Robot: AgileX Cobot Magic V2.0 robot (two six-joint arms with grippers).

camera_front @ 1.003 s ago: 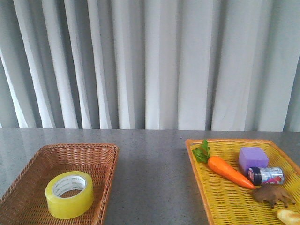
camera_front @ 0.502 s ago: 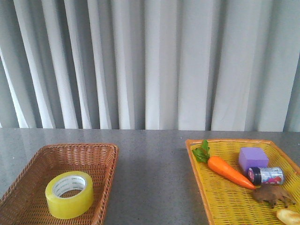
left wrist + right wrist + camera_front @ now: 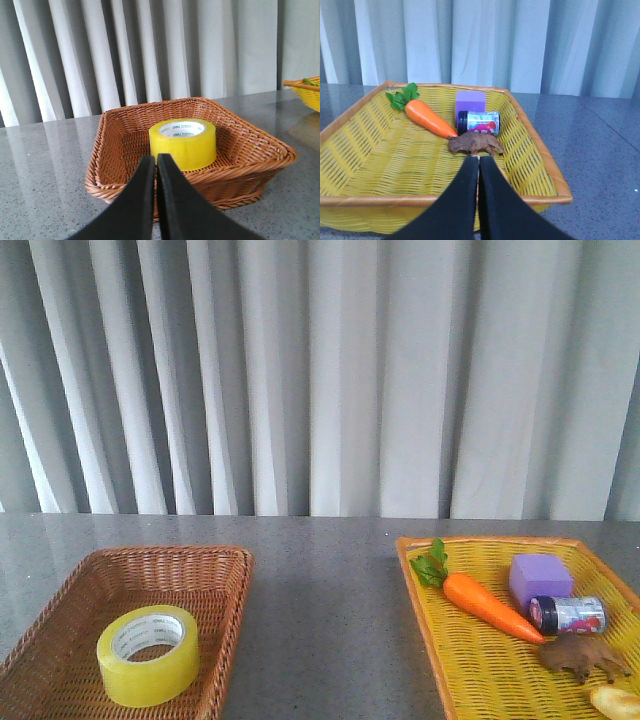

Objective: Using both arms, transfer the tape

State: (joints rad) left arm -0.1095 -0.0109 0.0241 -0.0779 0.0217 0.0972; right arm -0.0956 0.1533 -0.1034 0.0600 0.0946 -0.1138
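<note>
My left tool has its two black fingers pressed together, with nothing between them. It hangs just outside the near rim of the brown wicker basket, pointing at it. The tape lies flat inside that basket, hole upward, its yellow roll and white printed core plain to see. It is apart from my left tool, with the basket rim between us. In the front view the tape sits toward the near end of the brown basket, on the left side of the grey bench.

My right tool is likewise closed, fingers together and empty. It hangs over the near edge of the yellow woven tray, on the right side of the bench. In that tray lie a toy carrot with green leaves, a purple block, a small can on its side just beside the block, and a brown animal figure nearest my fingertips, not touching them. The front view also shows a pale rounded thing at the tray's near corner; I cannot tell what it is.

Grey curtains hang behind the bench.
</note>
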